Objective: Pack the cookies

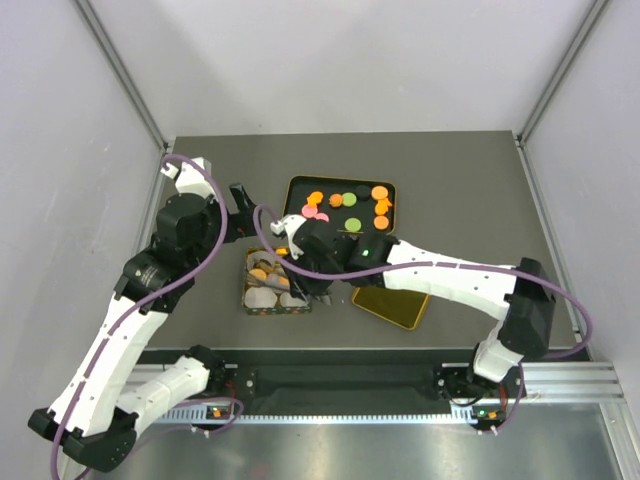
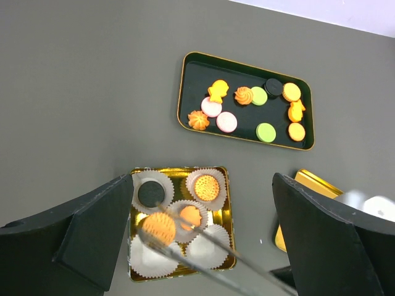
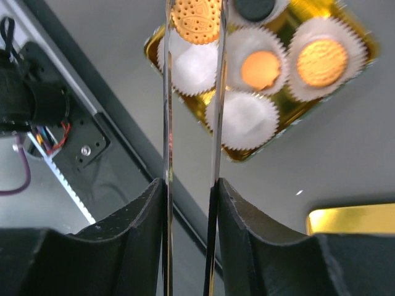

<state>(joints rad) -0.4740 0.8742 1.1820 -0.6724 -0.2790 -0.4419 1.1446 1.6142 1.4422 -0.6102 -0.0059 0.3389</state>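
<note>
Table (image 1: pixel 470 170): grey, carrying both trays and the lid.
Black tray (image 2: pixel 183 92): lay at the far side, holding about a dozen loose cookies (image 2: pixel 226 121) in orange, pink, green and dark. The left wrist view showed each shape, while the top view gave only coloured dots.
Gold box (image 2: pixel 227 203): sat nearer the arms and was lined with white paper cups (image 3: pixel 247 120). Three held a cookie and at least two looked empty.
Gold lid (image 1: pixel 392 305): lay beside the box. Only the top view showed most of it.
Left gripper (image 2: pixel 203 179): jaws spread wide, holding nothing, poised above the box.
Right gripper (image 3: pixel 188 185): jaws narrowed onto a pair of metal tongs (image 3: pixel 166 123), pressing the two blades together.
Held cookie (image 3: pixel 196 20): round and orange, pinched by its edges between the blade tips, over the box near an empty cup.
Handling: probably light, stiff and brittle, with a smooth rim that could slip from the metal. Best taken across the widest part, with gentle pressure.
Stamped pattern: the embossing on the cookie showed in the right wrist view. The left wrist view showed it too.
</note>
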